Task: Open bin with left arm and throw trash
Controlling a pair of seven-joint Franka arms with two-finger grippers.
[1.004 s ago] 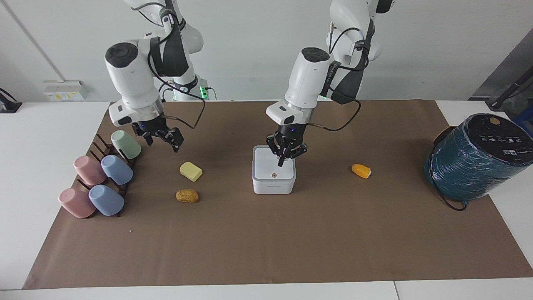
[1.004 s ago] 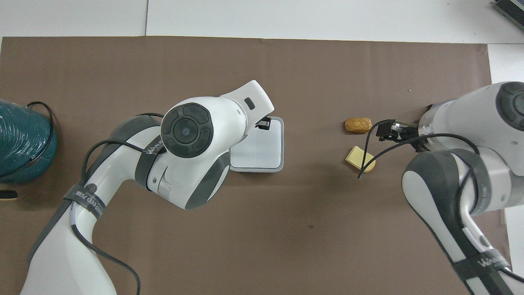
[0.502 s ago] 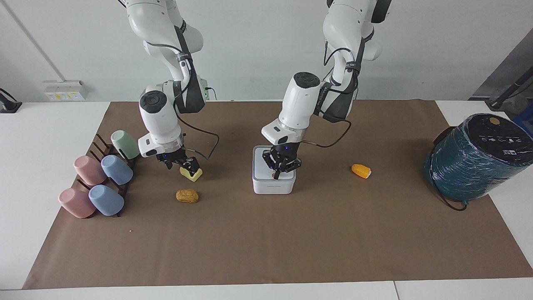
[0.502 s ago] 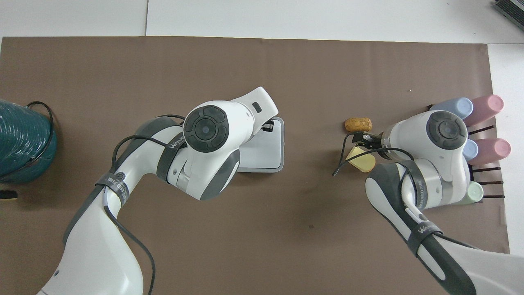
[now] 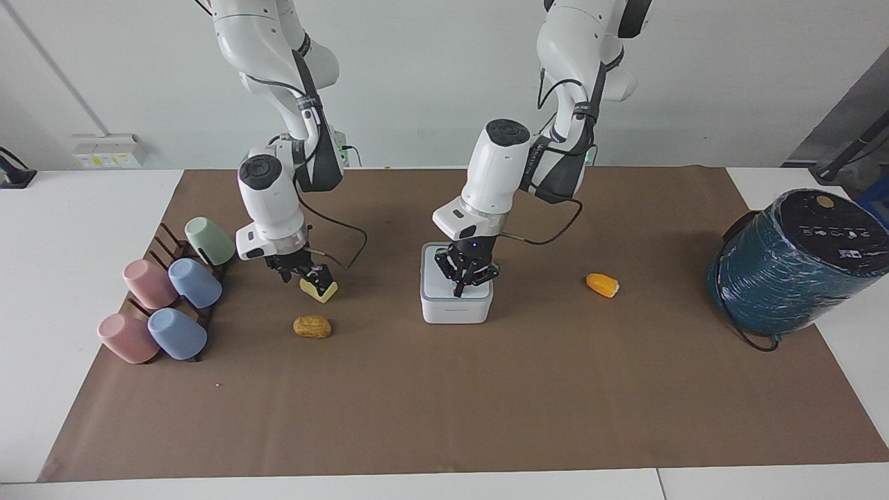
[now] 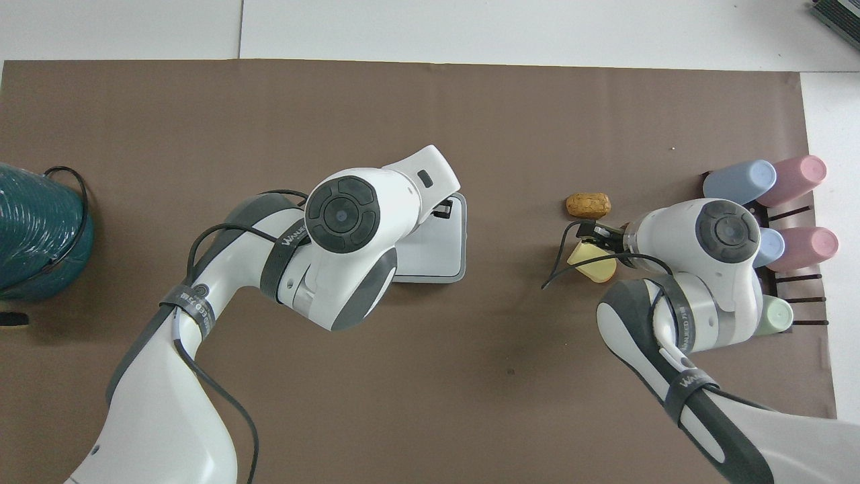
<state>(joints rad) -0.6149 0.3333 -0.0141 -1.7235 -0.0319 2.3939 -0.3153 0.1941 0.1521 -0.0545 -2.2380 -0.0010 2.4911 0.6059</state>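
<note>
We see two white robot arms working over a worktop covered in brown paper. The left hand, its fingertips pressed together, is down on the lid of the small white square bin with rounded corners and a grey rim, which sits mid-worktop; the tip touches or nearly touches the lid close to where its tiny orange dot should be, and the lid still lies flat and closed. We judge the step in hand to be the opening of the bin, probably by pressing the lid, and the next move calls for a firm push straight down followed by a lift away so the lid can spring up. The right hand, fingers spread apart, straddles the pale yellow block of trash on the paper near the rack of pastel cups; it has yet to close. The golden-brown crumbed lump lies beside the block, farther from the robots, and the orange piece with a white end lies toward the left arm's end, between the bin and a big teal wrapped cylinder. Compared with a second ago, both hands have dropped: the left from just above the lid onto it, the right from beside the green cup down around the yellow block.
</note>
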